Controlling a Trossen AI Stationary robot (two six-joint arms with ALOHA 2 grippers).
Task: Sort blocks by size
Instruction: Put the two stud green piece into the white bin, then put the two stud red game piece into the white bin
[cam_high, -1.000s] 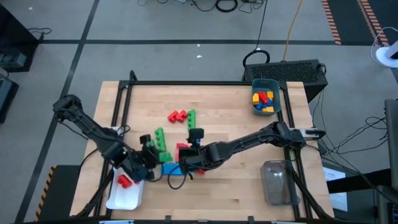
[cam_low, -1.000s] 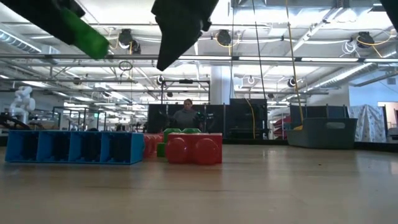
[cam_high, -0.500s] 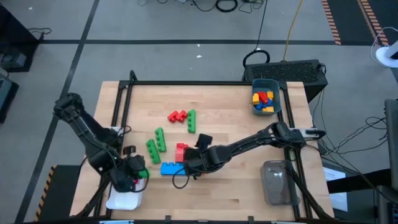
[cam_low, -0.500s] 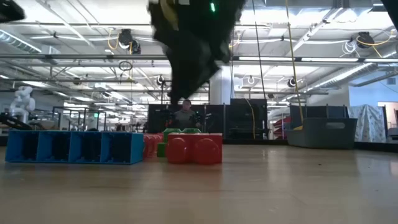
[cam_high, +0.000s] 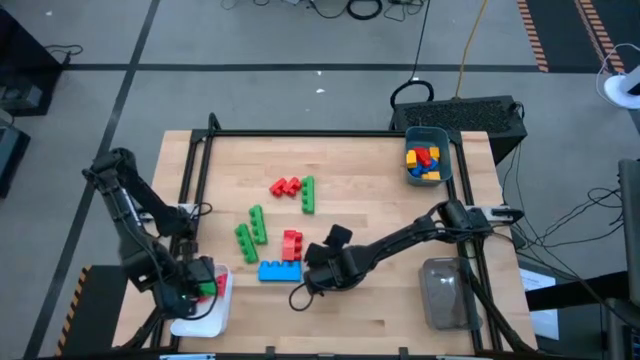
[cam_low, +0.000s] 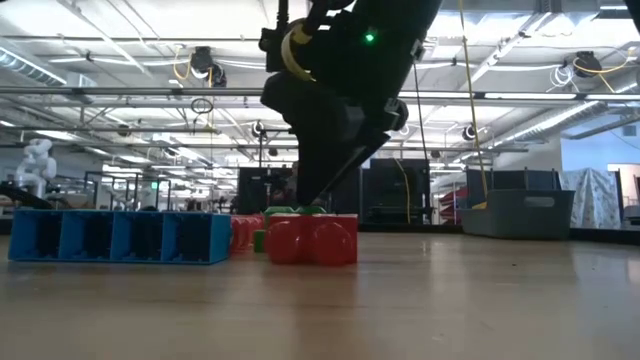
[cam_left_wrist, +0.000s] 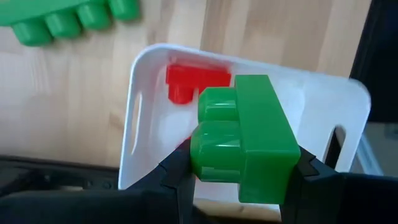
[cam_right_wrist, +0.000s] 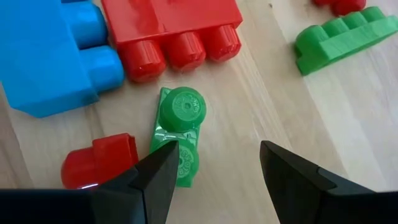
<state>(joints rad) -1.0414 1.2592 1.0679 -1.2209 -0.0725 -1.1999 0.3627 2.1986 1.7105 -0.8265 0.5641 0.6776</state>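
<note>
Left gripper (cam_left_wrist: 239, 177) has swung from table centre over the white tray (cam_left_wrist: 149, 81), clamping a green block (cam_left_wrist: 245, 146): drop imminent. Right gripper (cam_right_wrist: 214, 165), jaws wide, hovers over small green block (cam_right_wrist: 180, 127).

My two arms are dark, jointed and slim, each ending in black wedge-shaped fingers (cam_right_wrist: 155, 180), with thin black cables looping off the wrists, a yellow ring and small green light showing on the right arm.
</note>
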